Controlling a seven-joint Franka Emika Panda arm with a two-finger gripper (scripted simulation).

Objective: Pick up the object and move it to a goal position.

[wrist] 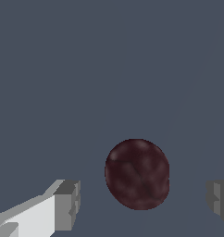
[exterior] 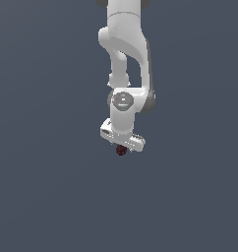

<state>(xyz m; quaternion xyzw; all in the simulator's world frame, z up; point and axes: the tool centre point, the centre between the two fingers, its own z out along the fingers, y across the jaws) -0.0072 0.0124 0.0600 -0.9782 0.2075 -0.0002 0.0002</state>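
Note:
The object is a small dark maroon ball (wrist: 137, 174), slightly glossy. In the wrist view it lies between my two fingers (wrist: 67, 204), with a clear gap on each side. My gripper (wrist: 144, 203) is open and touches nothing. In the exterior view the ball (exterior: 121, 150) shows just under the white hand of my gripper (exterior: 123, 147), which points down over it; the fingertips are hard to make out there.
A plain dark grey-blue surface (exterior: 52, 197) fills both views. The white arm (exterior: 125, 54) reaches down from the top of the exterior view. No other objects show.

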